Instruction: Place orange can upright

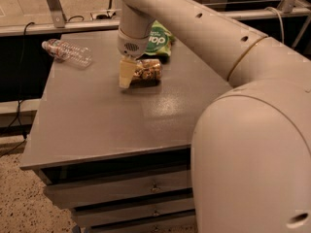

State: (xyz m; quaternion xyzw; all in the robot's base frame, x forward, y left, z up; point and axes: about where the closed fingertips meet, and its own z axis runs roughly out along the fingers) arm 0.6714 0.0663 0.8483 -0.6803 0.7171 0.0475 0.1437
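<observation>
The orange can (pixel 148 72) lies on its side on the grey table (pixel 97 115), towards the back middle, with its mottled cream and dark print facing up. My gripper (pixel 126 77) reaches down from the wrist (pixel 132 42) and sits at the can's left end, low over the table and touching or almost touching the can. The gripper hides part of the left end of the can.
A green snack bag (pixel 158 40) lies just behind the can, partly hidden by the wrist. A clear plastic bottle (pixel 67 51) lies on its side at the back left corner. The table's drawers (pixel 121 188) face front. My large arm fills the right side.
</observation>
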